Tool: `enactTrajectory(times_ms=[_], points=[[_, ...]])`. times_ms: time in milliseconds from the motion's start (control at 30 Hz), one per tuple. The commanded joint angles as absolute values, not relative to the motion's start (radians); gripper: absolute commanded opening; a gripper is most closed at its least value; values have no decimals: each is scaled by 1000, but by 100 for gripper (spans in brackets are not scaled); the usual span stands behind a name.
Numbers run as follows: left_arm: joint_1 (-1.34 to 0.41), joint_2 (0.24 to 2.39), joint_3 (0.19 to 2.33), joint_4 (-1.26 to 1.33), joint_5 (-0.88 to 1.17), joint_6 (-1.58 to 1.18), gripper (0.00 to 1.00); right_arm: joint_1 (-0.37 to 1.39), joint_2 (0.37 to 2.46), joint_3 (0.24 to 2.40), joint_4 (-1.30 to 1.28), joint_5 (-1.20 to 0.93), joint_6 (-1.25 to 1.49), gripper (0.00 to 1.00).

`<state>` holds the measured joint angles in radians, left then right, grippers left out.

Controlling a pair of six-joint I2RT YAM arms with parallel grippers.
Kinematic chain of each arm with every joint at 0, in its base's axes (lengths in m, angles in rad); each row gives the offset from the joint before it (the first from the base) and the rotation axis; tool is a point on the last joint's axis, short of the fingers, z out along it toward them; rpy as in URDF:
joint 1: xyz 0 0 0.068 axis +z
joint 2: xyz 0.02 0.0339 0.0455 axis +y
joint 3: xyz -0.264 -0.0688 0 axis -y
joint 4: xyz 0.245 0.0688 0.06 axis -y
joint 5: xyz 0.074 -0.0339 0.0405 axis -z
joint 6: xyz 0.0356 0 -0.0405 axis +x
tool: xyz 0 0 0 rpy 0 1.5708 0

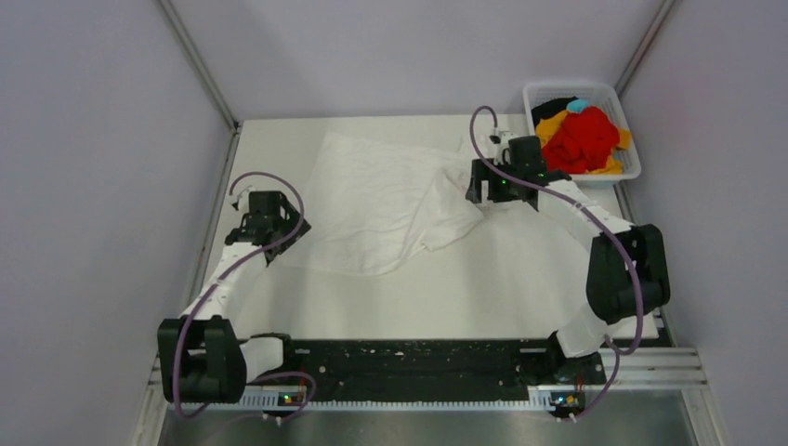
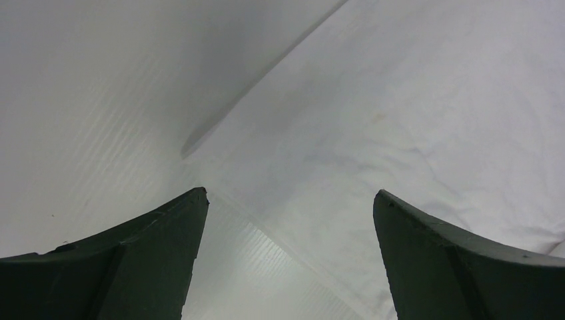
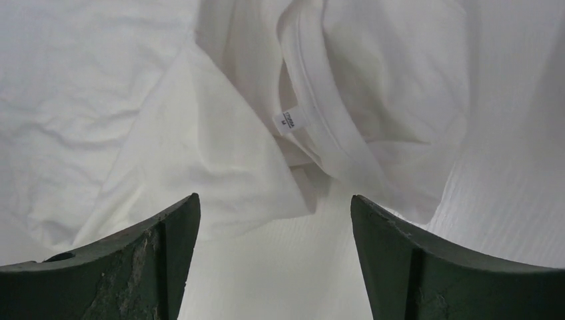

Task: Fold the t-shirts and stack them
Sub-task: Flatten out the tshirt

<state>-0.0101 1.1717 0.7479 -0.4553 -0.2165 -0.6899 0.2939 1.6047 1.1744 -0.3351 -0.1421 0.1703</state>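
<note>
Both hands hang released: left hand (image 2: pixel 290 192) over the edge of the white shirt (image 1: pixel 372 200), right hand (image 3: pixel 274 197) just short of its collar (image 3: pixel 323 113). Cloth looks soft, light, limp; best pinched at hem or collar.

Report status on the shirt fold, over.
Left gripper open, empty, at white t-shirt's left edge. Right gripper open, empty, above its collar. Shirt spread out, rumpled, not yet folded. Coloured shirts heaped in basket, far right corner.
</note>
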Motion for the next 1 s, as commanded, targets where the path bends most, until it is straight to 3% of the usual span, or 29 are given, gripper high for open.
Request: enactTrajectory(times_ms=[0, 333, 667, 967], points=[[-6, 1209, 747, -410, -160, -714, 99, 190, 1655, 1122, -187, -464, 99, 82], [-6, 1250, 755, -388, -147, -722, 99, 188, 1812, 1172, -200, -560, 48, 81], [-6, 1263, 753, -382, -154, -729, 99, 189, 1786, 1149, -264, -519, 67, 62], [-6, 1295, 762, -355, -138, -730, 99, 227, 1728, 1098, -302, -451, 107, 60]])
